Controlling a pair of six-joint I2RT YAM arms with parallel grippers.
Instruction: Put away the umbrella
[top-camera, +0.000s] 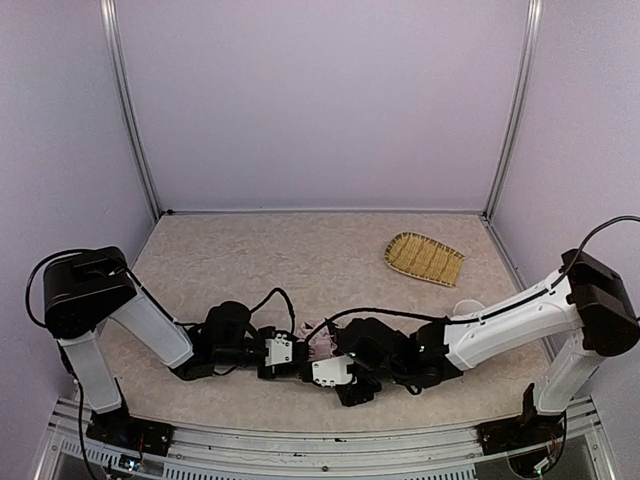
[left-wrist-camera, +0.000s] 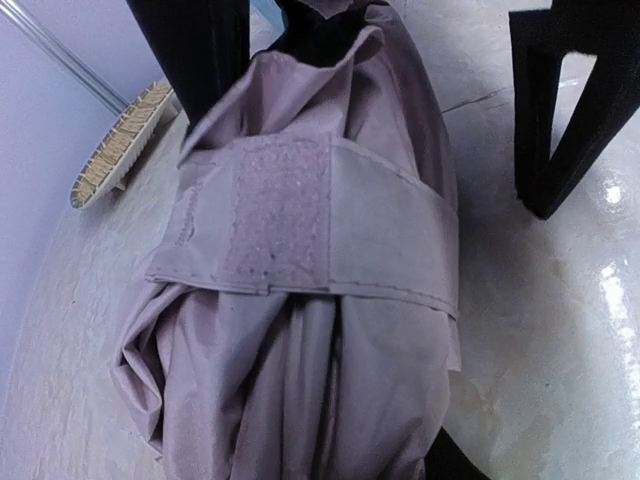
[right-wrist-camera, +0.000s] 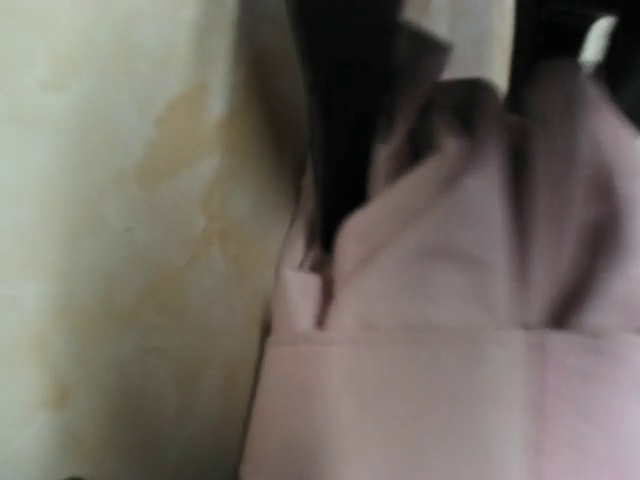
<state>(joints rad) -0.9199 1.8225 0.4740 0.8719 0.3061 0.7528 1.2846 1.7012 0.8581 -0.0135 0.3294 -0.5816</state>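
At the counter's near edge, pink umbrella inside my closed left hand, right hand against it, grip too blurred to tell.

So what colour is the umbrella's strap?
Pale pink, matching the umbrella; the strap shows best in the left wrist view.

High rear overview, wrist cameras tight on umbrella, right perhaps nearest

Soft, matt, creased cloth on the umbrella, with a rougher fuzzy patch on its strap. Smooth, glossy, mottled finish on the table; coarse woven strips on the far-right tray.
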